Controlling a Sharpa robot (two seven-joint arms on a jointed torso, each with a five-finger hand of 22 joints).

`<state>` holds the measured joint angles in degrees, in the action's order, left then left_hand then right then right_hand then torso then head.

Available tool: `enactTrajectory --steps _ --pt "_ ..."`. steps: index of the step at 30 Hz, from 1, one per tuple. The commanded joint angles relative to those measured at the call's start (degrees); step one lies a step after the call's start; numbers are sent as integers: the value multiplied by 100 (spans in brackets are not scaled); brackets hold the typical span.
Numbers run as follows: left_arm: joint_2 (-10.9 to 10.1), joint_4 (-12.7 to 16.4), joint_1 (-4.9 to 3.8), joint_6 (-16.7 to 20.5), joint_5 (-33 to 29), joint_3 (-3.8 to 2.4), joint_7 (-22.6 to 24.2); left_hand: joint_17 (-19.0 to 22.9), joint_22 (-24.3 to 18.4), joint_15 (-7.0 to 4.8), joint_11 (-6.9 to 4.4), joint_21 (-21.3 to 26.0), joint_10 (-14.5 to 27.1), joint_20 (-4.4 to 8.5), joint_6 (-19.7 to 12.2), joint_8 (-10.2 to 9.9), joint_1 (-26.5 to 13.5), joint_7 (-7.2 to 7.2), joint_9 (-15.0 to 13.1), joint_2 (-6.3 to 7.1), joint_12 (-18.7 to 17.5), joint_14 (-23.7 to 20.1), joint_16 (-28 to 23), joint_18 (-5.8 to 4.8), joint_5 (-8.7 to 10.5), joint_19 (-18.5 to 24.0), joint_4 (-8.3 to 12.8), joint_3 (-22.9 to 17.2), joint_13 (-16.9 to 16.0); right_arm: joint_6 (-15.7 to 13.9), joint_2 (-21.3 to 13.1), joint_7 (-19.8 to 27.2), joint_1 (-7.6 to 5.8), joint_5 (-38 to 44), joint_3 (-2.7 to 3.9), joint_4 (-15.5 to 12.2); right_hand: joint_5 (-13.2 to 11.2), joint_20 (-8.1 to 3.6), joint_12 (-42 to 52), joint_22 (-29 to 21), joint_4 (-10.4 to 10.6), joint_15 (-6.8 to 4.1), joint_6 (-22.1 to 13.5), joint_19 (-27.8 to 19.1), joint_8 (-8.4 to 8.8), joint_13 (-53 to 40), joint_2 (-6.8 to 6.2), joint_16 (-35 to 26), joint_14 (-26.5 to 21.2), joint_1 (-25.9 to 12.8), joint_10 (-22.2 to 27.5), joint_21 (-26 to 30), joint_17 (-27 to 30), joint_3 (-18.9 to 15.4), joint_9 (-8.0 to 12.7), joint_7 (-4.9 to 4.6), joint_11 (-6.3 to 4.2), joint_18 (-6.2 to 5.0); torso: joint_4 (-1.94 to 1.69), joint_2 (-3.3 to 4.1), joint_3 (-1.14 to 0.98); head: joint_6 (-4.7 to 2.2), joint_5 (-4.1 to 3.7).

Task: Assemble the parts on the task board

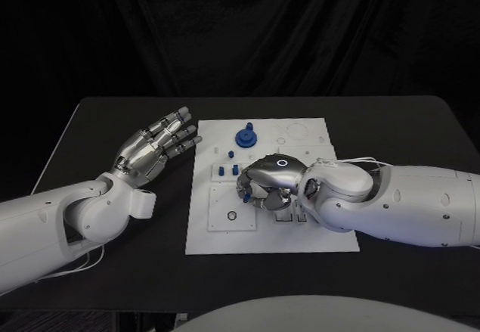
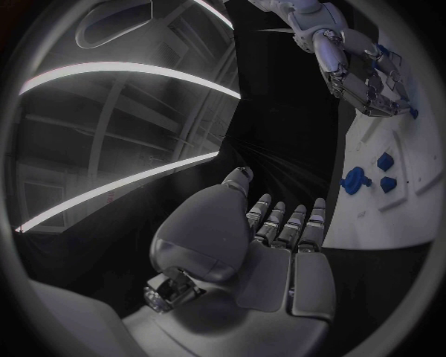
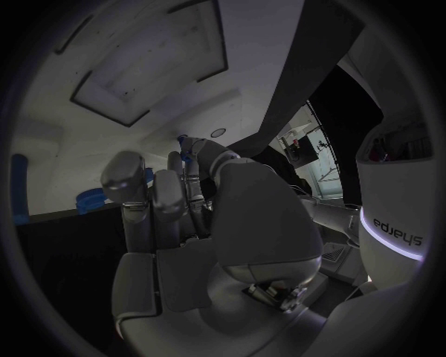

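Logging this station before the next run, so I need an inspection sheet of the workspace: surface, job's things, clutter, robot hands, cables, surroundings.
Surface: black table.
Job's things: white task board in the middle; a blue knob-like part stands at its far side, smaller blue parts nearer the middle.
Clutter: nothing seen.
Robot hands: left robot hand open, fingers spread, beside the board; right robot hand curled down over the board's middle, grasp hidden.
Cables: thin white wires at the right wrist.
Surroundings: dark curtain behind.

light: dim, dark backdrop | glare: white task board (image 1: 310, 234) bright | shadows: soft on black table (image 1: 106, 121) | wrist views: fisheye-bent, edges dark
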<state>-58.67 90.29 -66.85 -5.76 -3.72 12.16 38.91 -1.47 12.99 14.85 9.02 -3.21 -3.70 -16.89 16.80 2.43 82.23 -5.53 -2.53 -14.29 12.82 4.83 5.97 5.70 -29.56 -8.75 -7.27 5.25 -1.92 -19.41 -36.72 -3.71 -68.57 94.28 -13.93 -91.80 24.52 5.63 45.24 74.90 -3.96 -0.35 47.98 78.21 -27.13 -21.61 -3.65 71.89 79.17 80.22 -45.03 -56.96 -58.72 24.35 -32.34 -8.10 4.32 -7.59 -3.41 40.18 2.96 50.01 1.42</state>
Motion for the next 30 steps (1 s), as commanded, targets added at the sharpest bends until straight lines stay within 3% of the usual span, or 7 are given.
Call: enactTrajectory --steps 1,19,24,26,30 --pt "10 2 11 -81 -17 -5 284 -3 -9 25 20 -11 11 -2 -10 1 -12 -29 -2 -46 1 -24 18 -106 -1 -39 -12 -34 -2 -21 -13 -64 18 -14 0 -20 -19 -12 11 650 4 -3 30 35 -1 0 -7 24 35 -69 -40 -10 7 31 -3 4 -16 109 4 -2 -2 -1 15" --pt "13 -15 16 -88 -17 -5 203 -3 -14 28 17 -10 13 -2 -9 0 -17 -35 -2 -46 5 -24 20 -111 6 -38 -12 -43 -2 107 15 -93 28 -16 -1 30 -31 -13 -31 641 12 1 5 23 39 19 -11 7 17 -96 -36 24 34 41 13 -3 -8 104 2 -2 0 -1 6" --pt "19 -20 17 -94 -17 -5 189 -5 -15 32 10 -10 18 -2 -5 1 -23 -52 -3 -48 -2 -23 26 -117 10 -41 -13 -53 -2 119 47 -88 41 -16 -1 72 -70 7 -117 624 9 33 -137 -8 283 48 -23 -15 -18 -128 -4 90 67 106 156 -45 29 96 0 -4 3 -1 10" --pt "19 -21 18 -96 -17 -5 181 -5 -19 35 -3 -10 19 -2 5 3 -29 -76 -5 -49 2 -24 28 -124 12 -43 -13 -67 -3 118 58 -85 46 -16 -1 83 -89 12 -131 622 9 37 -133 -12 307 53 -26 -17 -22 -133 9 99 70 112 173 -48 36 95 -1 0 1 -1 10" --pt "23 -29 19 -102 -17 -5 164 -5 -22 39 -24 -10 22 -1 37 11 -39 -119 -10 -48 0 -24 34 -134 13 -48 -13 -87 -3 124 79 -81 55 -16 -1 108 -237 50 -240 593 25 89 -217 -64 534 87 -48 -52 -71 -175 169 210 126 146 313 -99 97 79 0 0 0 -1 1"
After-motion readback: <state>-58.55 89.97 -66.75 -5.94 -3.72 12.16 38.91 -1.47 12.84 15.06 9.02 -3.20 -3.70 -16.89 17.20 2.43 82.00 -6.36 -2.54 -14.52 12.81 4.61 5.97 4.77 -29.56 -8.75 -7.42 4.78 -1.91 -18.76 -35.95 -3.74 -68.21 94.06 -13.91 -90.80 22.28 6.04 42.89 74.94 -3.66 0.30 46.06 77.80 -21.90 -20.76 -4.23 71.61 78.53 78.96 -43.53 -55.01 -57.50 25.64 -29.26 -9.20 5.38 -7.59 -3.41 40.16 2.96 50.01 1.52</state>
